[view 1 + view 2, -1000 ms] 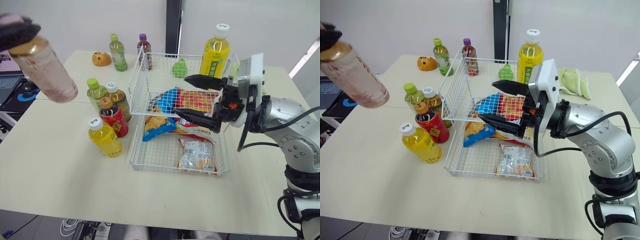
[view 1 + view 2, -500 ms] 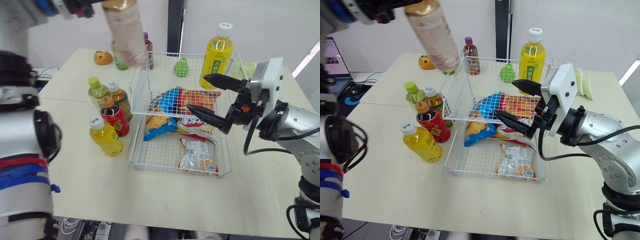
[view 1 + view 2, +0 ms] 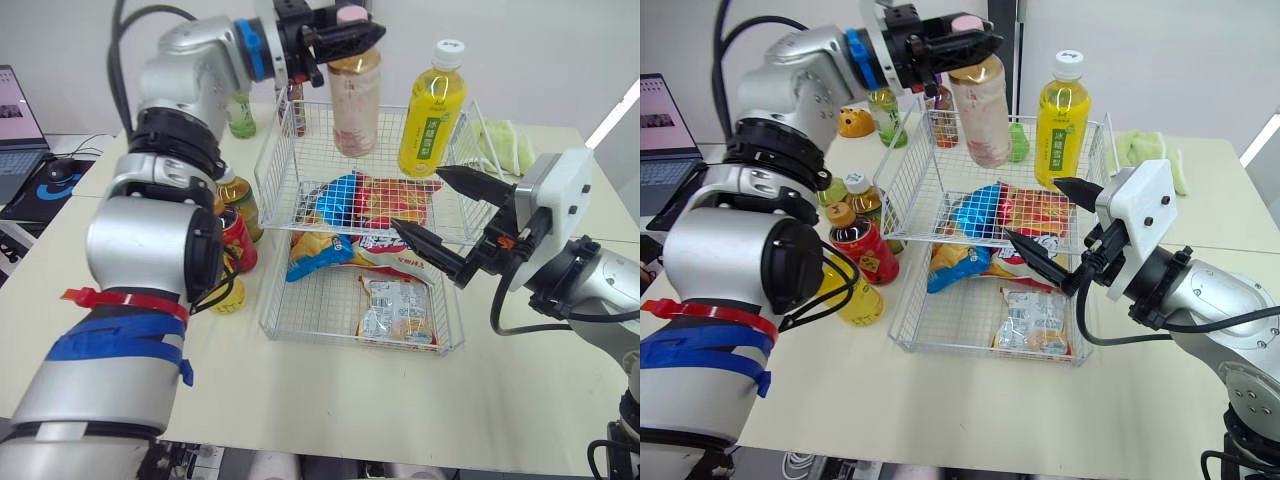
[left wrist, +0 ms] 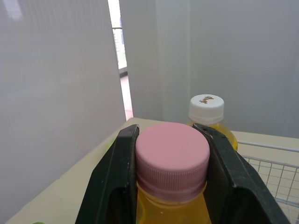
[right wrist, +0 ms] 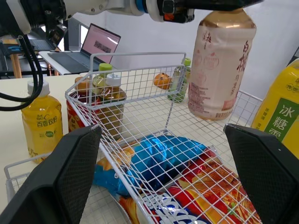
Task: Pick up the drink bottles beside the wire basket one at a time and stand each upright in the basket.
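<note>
Left eye view: left gripper [image 3: 360, 25], jaws pinching a bottle [image 3: 355, 100] by its cap above the basket [image 3: 272, 170], had not lowered it. Right gripper [image 3: 417, 196] jaws were spread. Other bottles [image 3: 232, 240] waited beside the basket.

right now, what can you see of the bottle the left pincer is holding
The bottle is clear plastic with a pink screw cap, amber drink at the shoulder and a pale pinkish label with red characters. It hangs nearly upright, cap up, over the wire basket's far end, base clear of the snack bags below. The left pincer is shut on the cap.
</note>
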